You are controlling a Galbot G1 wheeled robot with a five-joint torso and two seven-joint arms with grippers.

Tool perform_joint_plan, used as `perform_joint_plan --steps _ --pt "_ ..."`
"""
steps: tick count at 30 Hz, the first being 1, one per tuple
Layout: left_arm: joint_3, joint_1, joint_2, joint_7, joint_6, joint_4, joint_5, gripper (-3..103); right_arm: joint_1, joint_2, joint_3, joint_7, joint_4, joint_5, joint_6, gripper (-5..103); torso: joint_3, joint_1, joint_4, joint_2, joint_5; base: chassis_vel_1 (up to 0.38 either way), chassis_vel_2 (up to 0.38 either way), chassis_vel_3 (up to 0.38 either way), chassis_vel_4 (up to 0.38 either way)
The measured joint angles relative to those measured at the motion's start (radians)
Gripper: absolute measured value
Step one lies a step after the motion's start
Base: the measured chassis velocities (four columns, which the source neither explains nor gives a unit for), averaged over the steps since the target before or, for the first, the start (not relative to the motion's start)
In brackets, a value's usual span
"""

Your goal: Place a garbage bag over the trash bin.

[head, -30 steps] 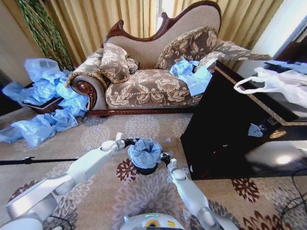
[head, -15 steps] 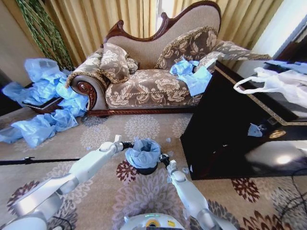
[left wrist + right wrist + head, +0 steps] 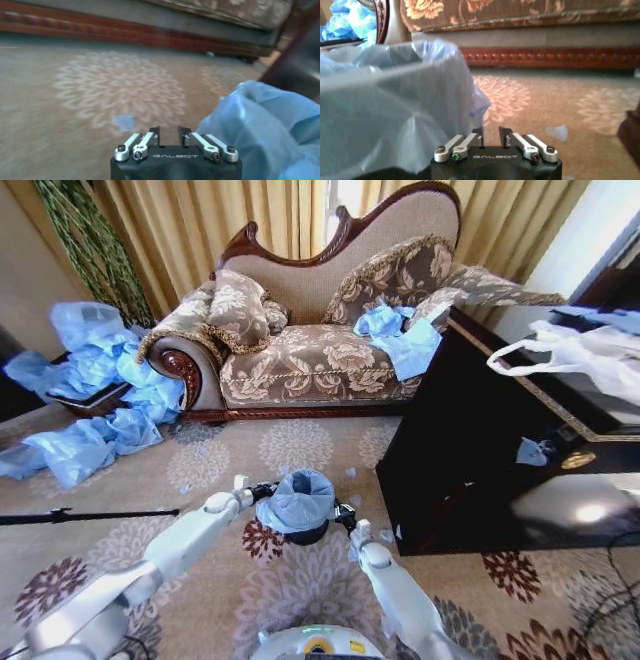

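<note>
Film-thin and limp, the garbage bag (image 3: 297, 500) draped over the trash bin (image 3: 305, 533), lower centre, looks light and slippery, best pinched at its rim folds, where the left gripper (image 3: 262, 491) and right gripper (image 3: 344, 515) flank it, fingers nearly closed with nothing visibly between them.

Garbage bag (image 3: 297, 500) sits over the trash bin (image 3: 305, 533) on the carpet (image 3: 200, 460), in front of the sofa (image 3: 320, 350), left gripper (image 3: 262, 491) just beside its left side, right gripper (image 3: 345, 515) just beside its right. Heaps of bags (image 3: 90, 395) lie left of the sofa's arm; more bags (image 3: 398, 338) on its right seat end. Cabinet (image 3: 470, 460) stands right of the bin, handled bag (image 3: 575, 355) on top.
</note>
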Motion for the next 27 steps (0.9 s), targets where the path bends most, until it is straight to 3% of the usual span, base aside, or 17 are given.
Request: perform_joint_plan --steps 6,8,10,12,13,14,15,16,17,18,21,22,24,25,27 --pt "-0.146 0.151 0.022 -0.085 -0.057 -0.083 0.03 47 -0.056 -0.051 0.012 0.046 0.161 -0.015 -0.019 44 0.0 0.0 0.0012 0.0 0.0 0.0 0.0 0.0 0.0" --pt "-0.183 0.179 0.017 -0.128 -0.076 -0.121 0.02 53 -0.075 -0.077 0.025 0.068 0.238 -0.01 -0.037 44 0.0 0.0 -0.0002 0.0 0.0 0.0 0.0 0.0 0.0" --pt "-0.213 0.209 0.013 -0.207 -0.116 -0.193 0.02 64 -0.089 -0.12 0.042 0.088 0.352 -0.01 -0.045 61 0.0 0.0 -0.0007 0.0 0.0001 0.0 0.0 0.0 0.0" --pt "-0.218 0.213 0.012 -0.229 -0.13 -0.211 0.03 64 -0.092 -0.129 0.044 0.092 0.379 -0.008 -0.046 61 0.0 0.0 -0.0007 0.0 0.0002 0.0 0.0 0.0 0.0" --pt "-0.224 0.217 0.005 -0.299 -0.171 -0.256 0.081 69 -0.105 -0.16 0.045 0.114 0.469 0.013 -0.043 66 0.0 0.0 0.0004 0.0 0.0005 0.0 0.0 0.0 0.0" --pt "-0.224 0.217 0.005 -0.299 -0.171 -0.256 0.081 69 -0.105 -0.16 0.045 0.114 0.469 0.013 -0.043 66 0.0 0.0 0.0004 0.0 0.0005 0.0 0.0 0.0 0.0" --pt "-0.225 0.219 0.0 -0.336 -0.182 -0.282 0.117 74 -0.115 -0.173 0.044 0.127 0.506 0.026 -0.04 66 0.0 0.0 0.0005 0.0 0.0003 0.0 0.0 0.0 0.0" --pt "-0.229 0.224 -0.007 -0.388 -0.186 -0.318 0.167 80 -0.132 -0.192 0.04 0.143 0.556 0.044 -0.043 77 0.0 0.0 0.0003 0.0 0.0002 0.0 0.0 0.0 0.0" --pt "-0.245 0.248 -0.023 -0.472 -0.184 -0.403 0.245 85 -0.159 -0.225 0.025 0.168 0.651 0.075 -0.065 83 0.0 0.0 -0.0013 0.0 -0.0001 0.0 0.0 0.0 0.0" --pt "-0.245 0.248 -0.023 -0.472 -0.184 -0.403 0.245 85 -0.159 -0.225 0.025 0.168 0.651 0.075 -0.065 83 0.0 0.0 -0.0013 0.0 -0.0001 0.0 0.0 0.0 0.0" --pt "-0.276 0.335 -0.027 -0.577 -0.139 -0.613 0.285 98 -0.151 -0.279 -0.047 0.167 0.734 0.131 -0.131 97 0.0 0.0 -0.0011 0.0 -0.0006 0.0 0.0 0.0 0.0" --pt "-0.276 0.335 -0.027 -0.577 -0.139 -0.613 0.285 98 -0.151 -0.279 -0.047 0.167 0.734 0.131 -0.131 97 0.0 0.0 -0.0011 0.0 -0.0006 0.0 0.0 0.0 0.0" --pt "-0.36 0.477 -0.01 -0.593 -0.123 -0.755 0.287 100 -0.088 -0.292 -0.131 0.163 0.673 0.137 -0.161 100 0.0 0.0 0.0006 0.0 0.0005 0.0 0.0 0.0 0.0" --pt "-0.36 0.477 -0.01 -0.593 -0.123 -0.755 0.287 100 -0.088 -0.292 -0.131 0.163 0.673 0.137 -0.161 100 0.0 0.0 0.0006 0.0 0.0005 0.0 0.0 0.0 0.0" --pt "-0.422 0.595 0.003 -0.534 -0.137 -0.832 0.291 100 -0.032 -0.283 -0.189 0.171 0.621 0.134 -0.193 100 0.0 0.0 0.0013 0.0 0.0003 0.0 0.0 0.0 0.0"
